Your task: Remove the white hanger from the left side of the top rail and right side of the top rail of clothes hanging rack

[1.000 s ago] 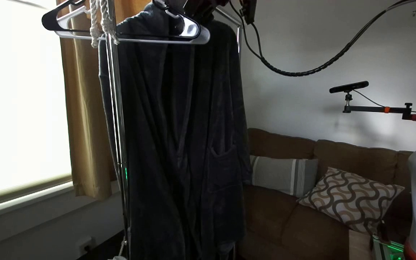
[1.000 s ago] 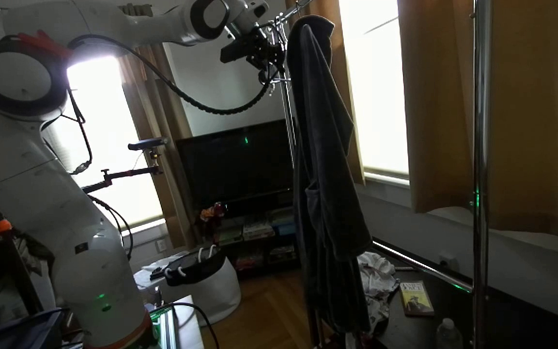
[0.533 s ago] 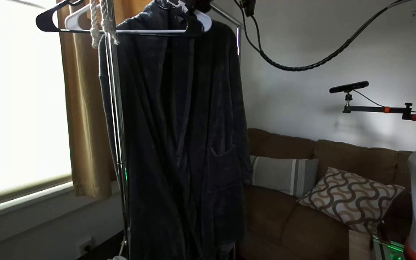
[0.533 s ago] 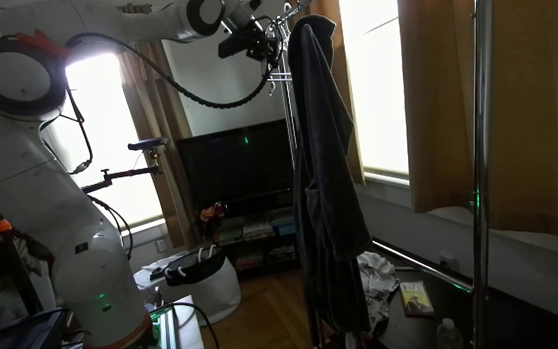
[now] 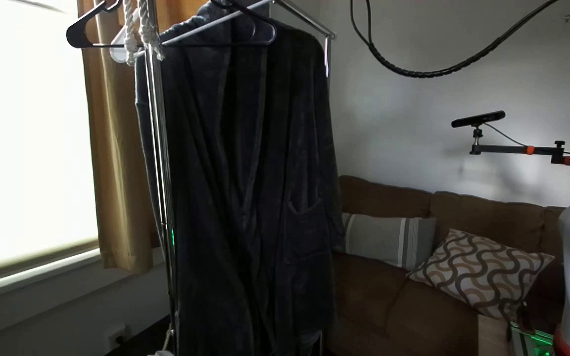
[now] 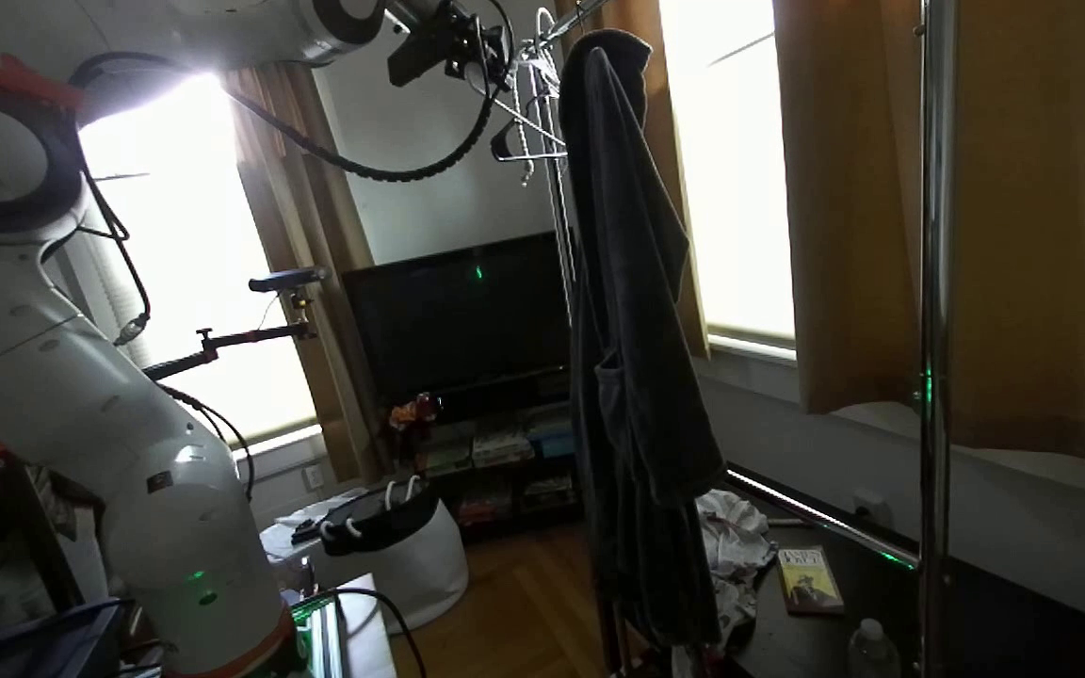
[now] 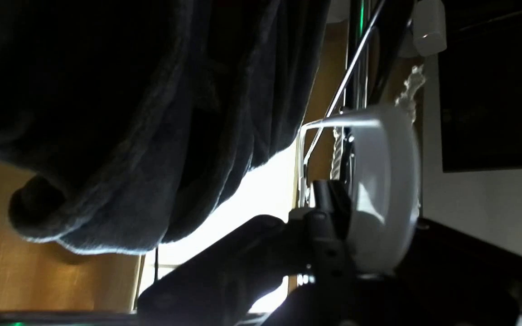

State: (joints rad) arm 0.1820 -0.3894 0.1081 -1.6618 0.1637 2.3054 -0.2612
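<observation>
white plastic hanger (image 7: 401,181) hangs tilted, one end in the pincer (image 7: 365,231), which looks clamped on it. in an exterior view it slants past the level black hanger (image 5: 191,46), close by the dark grey bathrobe (image 5: 245,188) and the hanging rope (image 5: 145,29). it is up at the top rail (image 5: 305,18); whether it is unhooked there i cannot tell. i judge the step in hand to be taking this hanger off the rail; which of the task's two i can't say. the next move likely calls for lifting it free and drawing it away without snagging rope or black hanger.
</observation>
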